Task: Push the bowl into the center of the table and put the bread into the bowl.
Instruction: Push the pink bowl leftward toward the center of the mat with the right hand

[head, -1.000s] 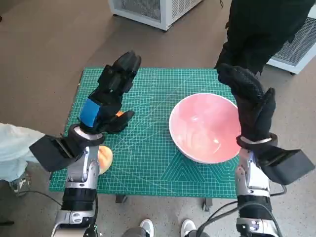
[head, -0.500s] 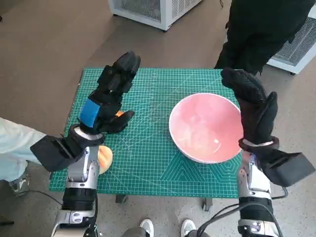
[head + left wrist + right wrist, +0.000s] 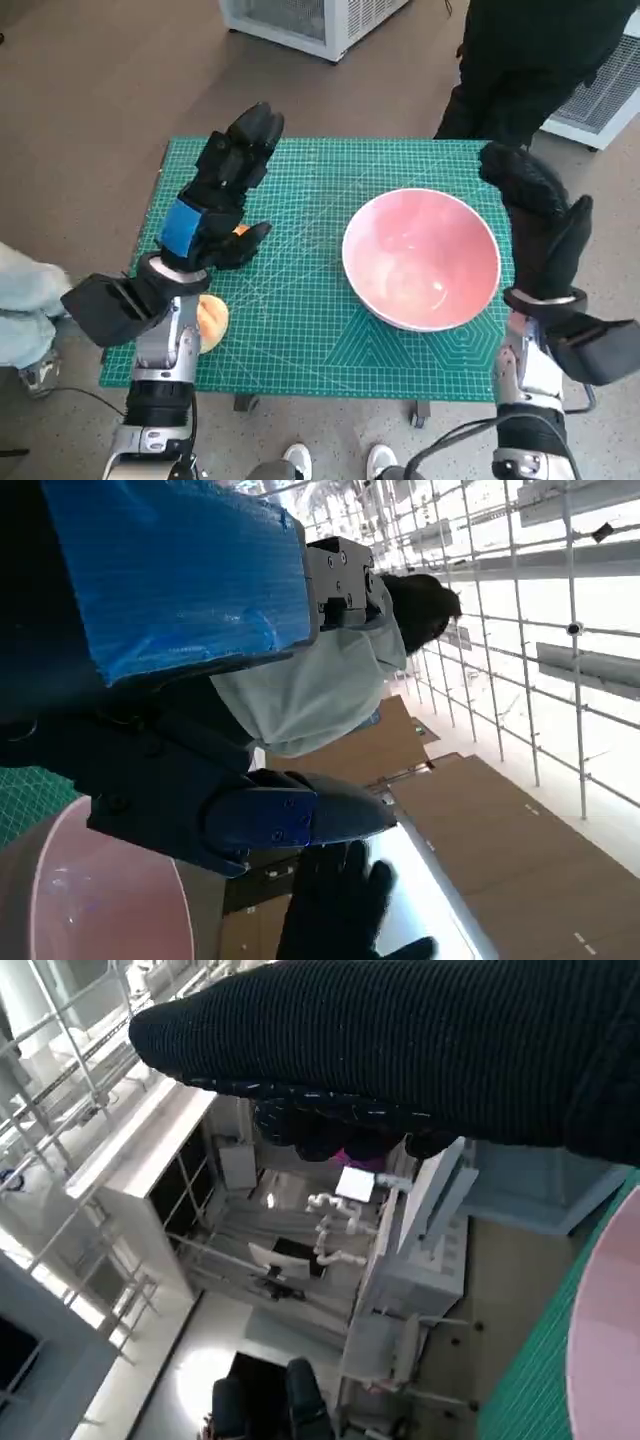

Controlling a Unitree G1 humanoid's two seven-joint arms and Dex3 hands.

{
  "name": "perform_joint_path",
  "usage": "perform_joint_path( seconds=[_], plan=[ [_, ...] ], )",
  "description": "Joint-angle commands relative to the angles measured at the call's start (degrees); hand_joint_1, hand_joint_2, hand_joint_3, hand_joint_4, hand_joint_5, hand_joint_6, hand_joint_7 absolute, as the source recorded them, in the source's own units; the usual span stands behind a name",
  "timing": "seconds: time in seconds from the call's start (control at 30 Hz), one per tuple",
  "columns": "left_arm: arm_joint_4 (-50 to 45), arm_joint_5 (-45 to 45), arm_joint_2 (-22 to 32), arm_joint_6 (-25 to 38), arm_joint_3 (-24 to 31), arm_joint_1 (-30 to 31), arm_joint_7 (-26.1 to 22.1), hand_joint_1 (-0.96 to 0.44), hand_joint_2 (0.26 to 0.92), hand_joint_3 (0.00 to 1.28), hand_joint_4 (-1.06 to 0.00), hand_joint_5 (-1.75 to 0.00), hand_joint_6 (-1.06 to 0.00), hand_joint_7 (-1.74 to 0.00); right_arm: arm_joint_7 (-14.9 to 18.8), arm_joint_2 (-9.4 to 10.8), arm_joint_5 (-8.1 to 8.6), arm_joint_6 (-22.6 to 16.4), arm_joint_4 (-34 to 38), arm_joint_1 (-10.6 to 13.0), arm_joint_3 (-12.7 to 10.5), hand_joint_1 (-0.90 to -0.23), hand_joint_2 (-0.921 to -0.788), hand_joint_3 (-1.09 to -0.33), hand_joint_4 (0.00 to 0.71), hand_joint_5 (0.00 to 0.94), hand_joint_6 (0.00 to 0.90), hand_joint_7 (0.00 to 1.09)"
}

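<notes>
Bowl: we see the pink bowl (image 3: pixel 421 258) on the right half of the green cutting mat (image 3: pixel 300 300)
Bread: the bread (image 3: pixel 212 320) lies at the mat's near left edge, partly under our left forearm
Left hand: our left hand (image 3: pixel 222 195) hovers, fingers spread, holding nothing
Right hand: our right hand (image 3: pixel 540 225) is raised just right of the bowl, empty, fingers extended

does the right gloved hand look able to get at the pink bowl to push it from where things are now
Probably yes. The right hand in the black knitted glove is raised, empty and fingers apart, just beside the outer rim of the round pink bowl, with nothing between them. The green cutting mat toward the centre lies bare.
</notes>
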Motion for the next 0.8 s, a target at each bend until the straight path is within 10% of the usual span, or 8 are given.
perform_joint_path(
  seconds=[0.03,0.37,0.8],
  plan=[
    [-1.1,1.2,0.2,0.2,-0.3,0.6,0.9,-0.73,0.921,0.37,-0.12,-0.02,0.00,-0.41,-4.0,-2.1,-1.97,-3.3,12.4,-0.3,-2.8,-0.701,-0.921,-0.820,0.214,0.010,0.109,0.47],
    [-0.6,1.5,0.7,0.0,-0.3,0.7,1.0,-0.74,0.921,0.38,-0.13,-0.02,0.00,-0.41,-8.6,-2.8,-2.90,-1.7,28.8,-4.2,-3.9,-0.678,-0.921,-0.850,0.214,0.006,0.113,0.45],
    [-0.7,2.2,1.1,-0.1,0.0,1.1,1.3,-0.74,0.921,0.38,-0.13,-0.01,0.00,-0.41,-5.8,1.1,2.34,9.1,35.2,-8.1,-8.3,-0.676,-0.921,-0.846,0.231,0.009,0.170,0.37]
  ],
)
